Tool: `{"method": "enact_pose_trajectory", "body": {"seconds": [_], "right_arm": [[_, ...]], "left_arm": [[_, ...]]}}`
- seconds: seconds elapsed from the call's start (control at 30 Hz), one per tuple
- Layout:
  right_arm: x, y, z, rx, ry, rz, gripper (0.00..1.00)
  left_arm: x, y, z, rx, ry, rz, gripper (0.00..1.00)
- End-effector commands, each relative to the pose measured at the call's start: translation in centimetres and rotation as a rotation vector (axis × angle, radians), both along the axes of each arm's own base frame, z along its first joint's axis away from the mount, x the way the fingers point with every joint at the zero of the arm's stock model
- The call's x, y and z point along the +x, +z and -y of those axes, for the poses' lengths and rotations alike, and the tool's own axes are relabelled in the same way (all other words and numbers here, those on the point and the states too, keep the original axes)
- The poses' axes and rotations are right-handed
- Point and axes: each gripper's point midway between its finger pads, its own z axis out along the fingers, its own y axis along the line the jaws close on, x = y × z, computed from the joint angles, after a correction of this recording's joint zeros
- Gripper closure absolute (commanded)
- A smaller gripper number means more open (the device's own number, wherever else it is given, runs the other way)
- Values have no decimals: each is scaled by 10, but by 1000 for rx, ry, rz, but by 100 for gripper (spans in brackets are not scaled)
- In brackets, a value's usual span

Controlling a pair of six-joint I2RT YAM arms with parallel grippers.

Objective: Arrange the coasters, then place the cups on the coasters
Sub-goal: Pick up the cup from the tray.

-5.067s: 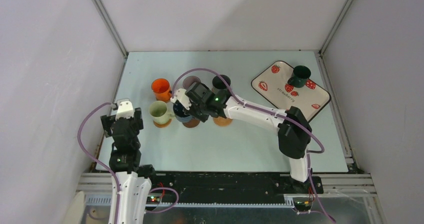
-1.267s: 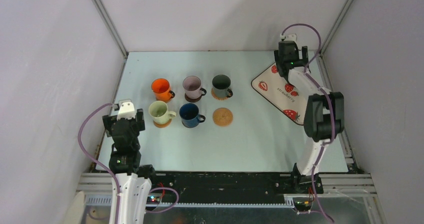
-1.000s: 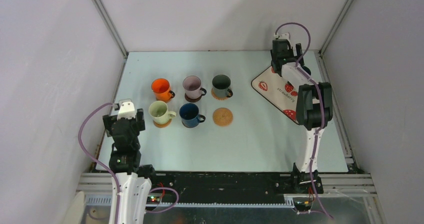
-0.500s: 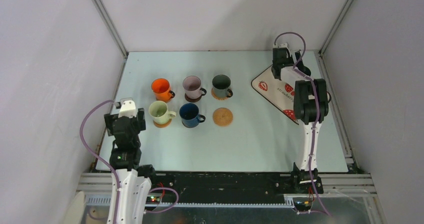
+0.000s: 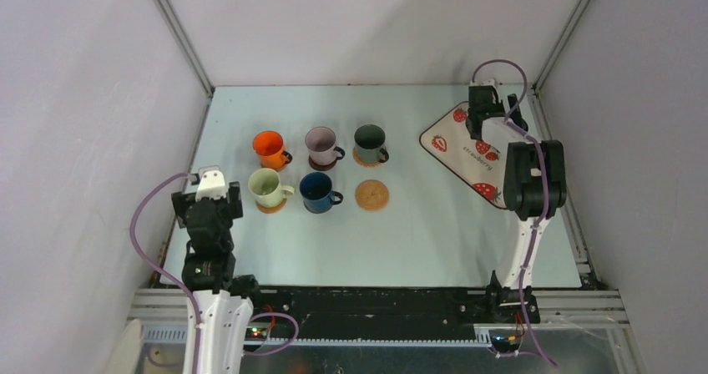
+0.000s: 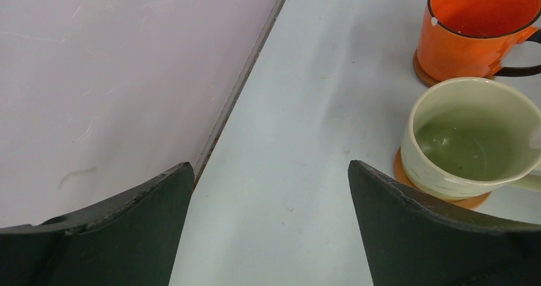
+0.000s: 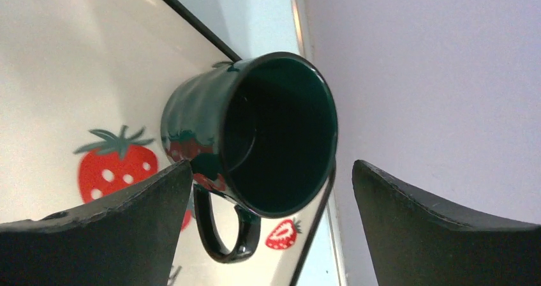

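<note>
Right wrist view shows the right gripper wide open near a green cup on the tray in the table's far right corner; the left gripper is wide open too.

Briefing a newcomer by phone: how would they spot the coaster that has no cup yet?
On the pale table, left of the strawberry-print tray, cups stand in two rows. The near row ends, right of the navy cup, with a tan coaster. It alone lies bare, while every other disc carries a cup.
</note>
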Motion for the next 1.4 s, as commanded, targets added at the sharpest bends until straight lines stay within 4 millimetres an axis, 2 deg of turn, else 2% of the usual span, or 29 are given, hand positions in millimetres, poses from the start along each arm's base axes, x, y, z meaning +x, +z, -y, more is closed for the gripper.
{"method": "enact_pose_trajectory", "body": {"seconds": [0.0,0.03,0.13,0.17,0.2,0.23,0.27,0.33,0.37,0.47,0.67,0.93,1.07,1.37], "right_arm": [[-17,33,16,85,-64,94,1],[-20,28,15,116,-54,73,1],[-28,20,30,220,-97,73,1],[-31,14,29,263,-91,48,1],[-31,12,37,296,-121,56,1],[-35,3,33,358,-107,22,1],[-35,3,40,397,-128,31,1],[-34,-6,31,535,-90,10,2],[-37,-8,33,569,-90,2,3],[-35,-11,21,662,-44,-4,3],[-35,-19,15,695,-35,-30,4],[-35,-14,-2,741,44,-47,8],[-34,-15,-22,712,111,-86,8],[-28,-5,-38,588,172,-81,3]], "left_arm": [[1,19,3,-4,-19,63,2],[1,19,3,-3,-21,63,2],[1,20,4,-5,-23,66,2],[0,21,4,-4,-23,68,2],[0,21,4,-5,-24,67,2],[0,21,4,-5,-25,68,2],[0,21,4,-5,-26,68,2],[0,20,4,-6,-25,68,2],[0,20,4,-6,-25,67,2],[1,20,4,-5,-26,63,2],[1,19,4,-4,-26,63,2],[1,19,4,-4,-26,60,2],[1,18,5,-4,-29,60,2],[1,19,5,-4,-29,62,2]]}}
